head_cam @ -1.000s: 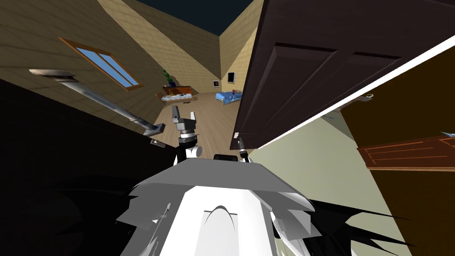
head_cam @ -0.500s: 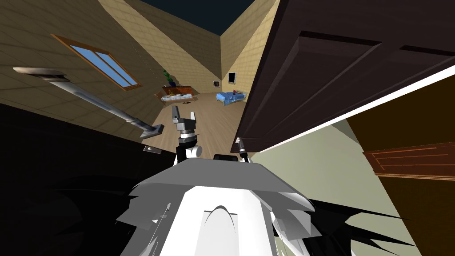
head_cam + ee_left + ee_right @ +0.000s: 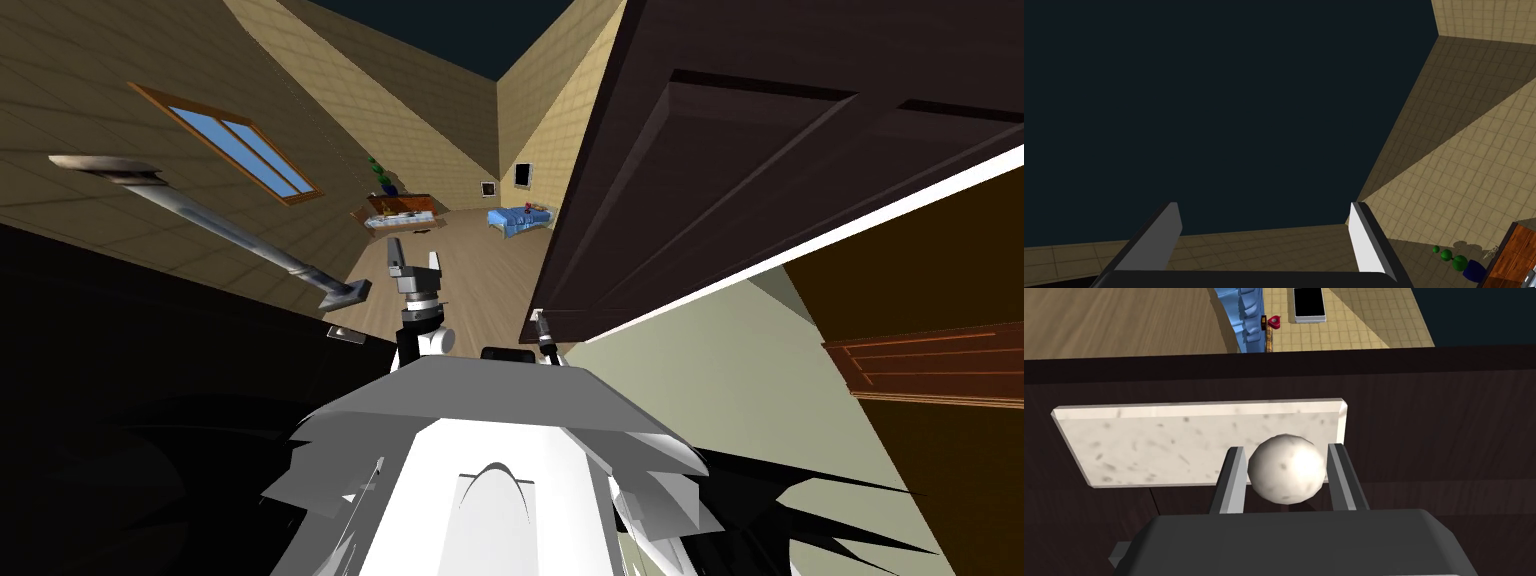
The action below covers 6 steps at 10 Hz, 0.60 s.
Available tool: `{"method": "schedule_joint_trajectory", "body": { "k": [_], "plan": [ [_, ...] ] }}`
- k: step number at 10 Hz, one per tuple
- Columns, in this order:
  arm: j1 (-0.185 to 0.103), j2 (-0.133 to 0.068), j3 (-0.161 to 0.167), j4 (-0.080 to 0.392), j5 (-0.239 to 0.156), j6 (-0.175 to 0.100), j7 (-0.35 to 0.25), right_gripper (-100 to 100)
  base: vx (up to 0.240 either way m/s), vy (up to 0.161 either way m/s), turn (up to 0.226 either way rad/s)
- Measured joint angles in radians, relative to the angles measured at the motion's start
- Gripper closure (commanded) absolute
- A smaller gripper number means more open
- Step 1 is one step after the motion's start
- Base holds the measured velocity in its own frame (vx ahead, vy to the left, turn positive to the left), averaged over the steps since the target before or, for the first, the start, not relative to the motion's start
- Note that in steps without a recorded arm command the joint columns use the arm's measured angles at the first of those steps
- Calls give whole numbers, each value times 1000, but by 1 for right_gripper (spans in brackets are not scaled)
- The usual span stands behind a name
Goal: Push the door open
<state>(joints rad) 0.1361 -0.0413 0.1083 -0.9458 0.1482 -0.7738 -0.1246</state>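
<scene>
A dark brown panelled door (image 3: pixel 720 150) stands close on my right in the head view. My right gripper (image 3: pixel 541 325) reaches to its lower corner. In the right wrist view a round, pale speckled door knob (image 3: pixel 1286 468) sits on a pale plate (image 3: pixel 1174 438) fixed to the door (image 3: pixel 1449 428). My right gripper (image 3: pixel 1287 480) is shut on the knob, one finger against each side of it. My left gripper (image 3: pixel 413 262) is raised in front of my chest, away from the door. Its fingers (image 3: pixel 1369 242) stand wide apart around nothing, so the left gripper (image 3: pixel 1264 235) is open.
Past the door edge lies a wood-floored room with a blue bed (image 3: pixel 517 218), a low wooden cabinet (image 3: pixel 398 208) and a window (image 3: pixel 235 140). A long grey bar (image 3: pixel 200 215) juts out at my left above a black area. A pale green floor (image 3: pixel 720 400) is on my right.
The whole head view has shifted slightly, my own move, and the door's face now takes up more of the right side. Both arms keep their places before my chest.
</scene>
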Motion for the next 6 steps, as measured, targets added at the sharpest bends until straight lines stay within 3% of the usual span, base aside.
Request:
{"method": "schedule_joint_trajectory", "body": {
  "k": [3,5,6],
  "plan": [
    [5,-5,-6,3,-4,13,2,100,149,50,-40],
    [-12,-5,-24,30,-13,1,15,100,207,76,-45],
    [-4,-7,-30,11,-16,10,19,100,216,63,-59]
  ]
}}
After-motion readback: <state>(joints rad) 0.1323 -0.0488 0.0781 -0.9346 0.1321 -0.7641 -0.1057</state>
